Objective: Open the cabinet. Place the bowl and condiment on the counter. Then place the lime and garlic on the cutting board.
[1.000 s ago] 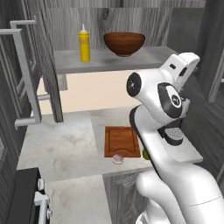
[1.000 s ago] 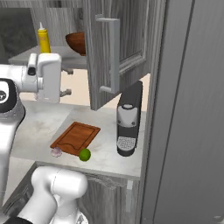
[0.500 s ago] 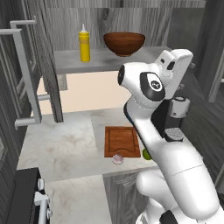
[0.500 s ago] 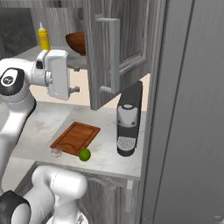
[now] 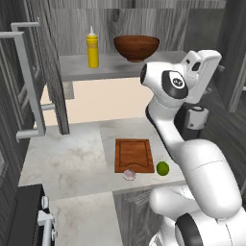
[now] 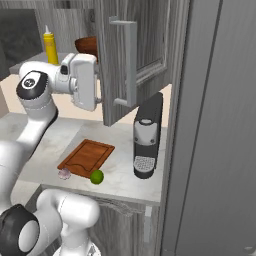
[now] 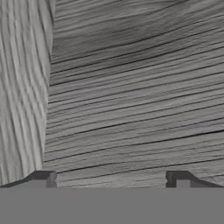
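gripper (image 7: 111,177) spread wide, nothing grasped | open cabinet (image 6: 127,60) door faced closely | coffee machine (image 6: 146,137) seen beside cutting board (image 6: 86,157)

The counter (image 5: 72,163) carries cutting board (image 5: 134,154), garlic (image 5: 129,174), lime (image 5: 163,168); shelf (image 5: 120,65) holds bowl (image 5: 136,47), condiment (image 5: 92,48).

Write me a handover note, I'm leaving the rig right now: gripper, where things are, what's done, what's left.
Gripper: open, empty, facing woodgrain of the cabinet close up.
Cabinet: both doors open.
Bowl and condiment: on the cabinet shelf, apart.
Cutting board: bare, on the counter.
Garlic and lime: on the counter at the board's near edge.
Done: cabinet opened.
Left: bowl and condiment to the counter, then lime and garlic onto the board.
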